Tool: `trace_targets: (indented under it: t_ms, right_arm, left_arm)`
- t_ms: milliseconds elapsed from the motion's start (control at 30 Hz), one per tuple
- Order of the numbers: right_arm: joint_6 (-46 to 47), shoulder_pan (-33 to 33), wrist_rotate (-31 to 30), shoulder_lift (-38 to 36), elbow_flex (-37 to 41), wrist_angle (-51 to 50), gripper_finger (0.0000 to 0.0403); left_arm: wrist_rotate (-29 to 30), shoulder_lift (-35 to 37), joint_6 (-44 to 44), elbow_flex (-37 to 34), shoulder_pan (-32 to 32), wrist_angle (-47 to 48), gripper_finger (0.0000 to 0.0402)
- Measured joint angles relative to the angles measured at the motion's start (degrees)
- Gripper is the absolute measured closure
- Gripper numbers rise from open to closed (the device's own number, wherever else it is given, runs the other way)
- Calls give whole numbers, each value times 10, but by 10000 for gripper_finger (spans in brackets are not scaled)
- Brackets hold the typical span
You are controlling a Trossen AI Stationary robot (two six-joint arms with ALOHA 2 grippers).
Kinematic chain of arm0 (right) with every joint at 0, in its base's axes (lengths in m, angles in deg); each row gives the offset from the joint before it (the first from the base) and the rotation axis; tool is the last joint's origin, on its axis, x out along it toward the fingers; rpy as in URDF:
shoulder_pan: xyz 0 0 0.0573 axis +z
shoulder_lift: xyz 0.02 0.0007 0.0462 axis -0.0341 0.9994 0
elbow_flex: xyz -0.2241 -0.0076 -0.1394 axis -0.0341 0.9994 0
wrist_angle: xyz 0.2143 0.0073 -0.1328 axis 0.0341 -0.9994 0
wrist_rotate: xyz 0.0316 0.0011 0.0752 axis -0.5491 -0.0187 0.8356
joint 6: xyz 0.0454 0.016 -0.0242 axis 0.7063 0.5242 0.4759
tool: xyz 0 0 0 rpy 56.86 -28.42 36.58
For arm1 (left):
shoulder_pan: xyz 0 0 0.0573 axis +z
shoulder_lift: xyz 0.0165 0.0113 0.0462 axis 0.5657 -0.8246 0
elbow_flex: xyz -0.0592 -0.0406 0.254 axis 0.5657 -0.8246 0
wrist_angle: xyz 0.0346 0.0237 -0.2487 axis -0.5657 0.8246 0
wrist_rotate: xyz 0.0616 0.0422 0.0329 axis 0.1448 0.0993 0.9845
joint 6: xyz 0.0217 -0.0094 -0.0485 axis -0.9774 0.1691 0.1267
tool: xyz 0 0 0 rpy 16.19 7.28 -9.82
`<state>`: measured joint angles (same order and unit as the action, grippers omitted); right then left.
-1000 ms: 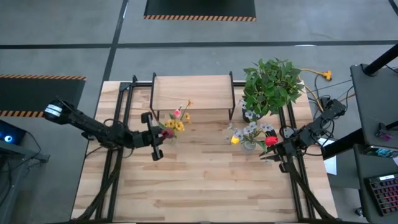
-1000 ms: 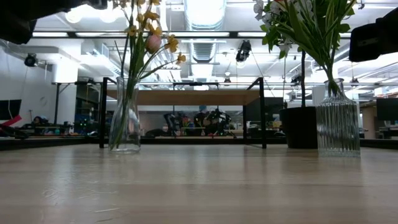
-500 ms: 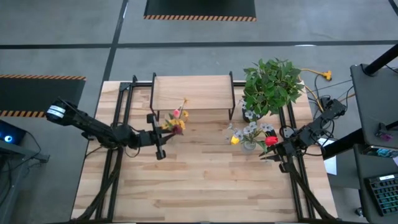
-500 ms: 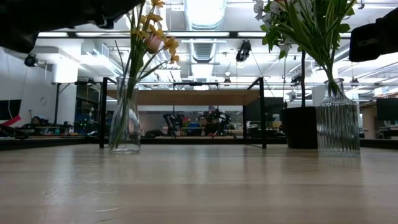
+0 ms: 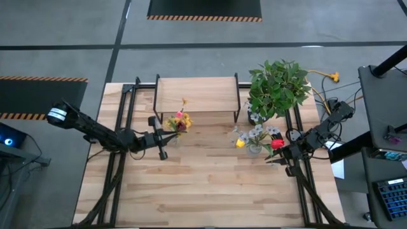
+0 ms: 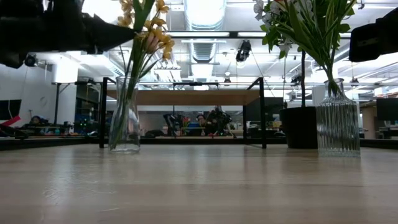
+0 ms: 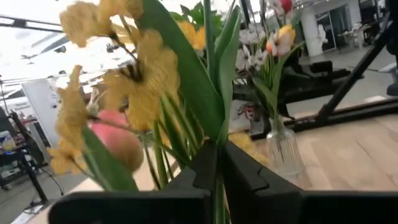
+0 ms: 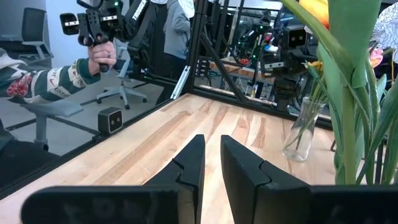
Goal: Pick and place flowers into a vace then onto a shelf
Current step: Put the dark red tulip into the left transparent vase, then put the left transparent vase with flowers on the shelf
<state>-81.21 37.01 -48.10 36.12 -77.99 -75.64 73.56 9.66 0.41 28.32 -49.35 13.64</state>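
A clear glass vase (image 6: 124,118) stands left of centre, in front of the shelf (image 5: 197,94). A bunch of yellow, pink and red flowers (image 5: 178,121) rises from it. My left gripper (image 5: 163,136) is shut on their stems above the vase mouth. A ribbed glass vase (image 6: 337,124) with pale, yellow and red flowers (image 5: 257,137) stands to the right. My right gripper (image 5: 280,152) waits beside it near the table's right edge, its fingers a little apart with nothing between them (image 8: 212,149). My left gripper pinches the bunch's green stems and leaves (image 7: 217,140) between its two fingers, below the flower heads. The fingers come nearly level from the table's left and lie across the stems. The lower stem ends stand in the glass vase (image 6: 124,134), and the heads rise above the fingers.
A bushy potted plant (image 5: 277,88) stands at the far right beside the shelf. Black frame rails run along both table sides (image 5: 121,165). Bare wood lies toward the near edge (image 5: 210,191). Beyond the table a person's hand holds a controller (image 8: 94,28).
My left gripper has come down with the stems and rolled somewhat, staying shut. The flower heads, spread out before, have drawn together and shifted a little toward the shelf, standing more upright over the vase. The vase has stayed in place.
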Motion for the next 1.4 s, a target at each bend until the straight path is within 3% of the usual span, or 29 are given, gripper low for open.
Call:
trace_targets:
  t_ms: [200, 333, 400, 733, 933, 1100, 1300, 1400]
  right_arm:
    - [0, 0, 0, 0, 0, 0, 360]
    - [0, 0, 0, 0, 0, 0, 360]
    - [0, 0, 0, 0, 0, 0, 360]
    - [2, 0, 0, 0, 0, 0, 360]
    - [2, 0, 0, 0, 0, 0, 360]
    - [2, 0, 0, 0, 0, 0, 360]
    - [2, 0, 0, 0, 0, 0, 360]
    - [2, 0, 0, 0, 0, 0, 360]
  left_arm:
    - [11, 0, 32, -21, 1, 1, 401]
    - [90, 0, 86, -17, 2, 0, 375]
    - [112, 0, 89, -16, 2, 7, 347]
    - [110, 2, 108, -16, -1, 9, 163]
    - [110, 2, 153, -16, -2, 17, 89]
    - [109, 3, 154, -16, -2, 23, 62]
    - [109, 24, 156, -16, -27, 30, 59]
    - [109, 50, 166, -16, -40, 80, 59]
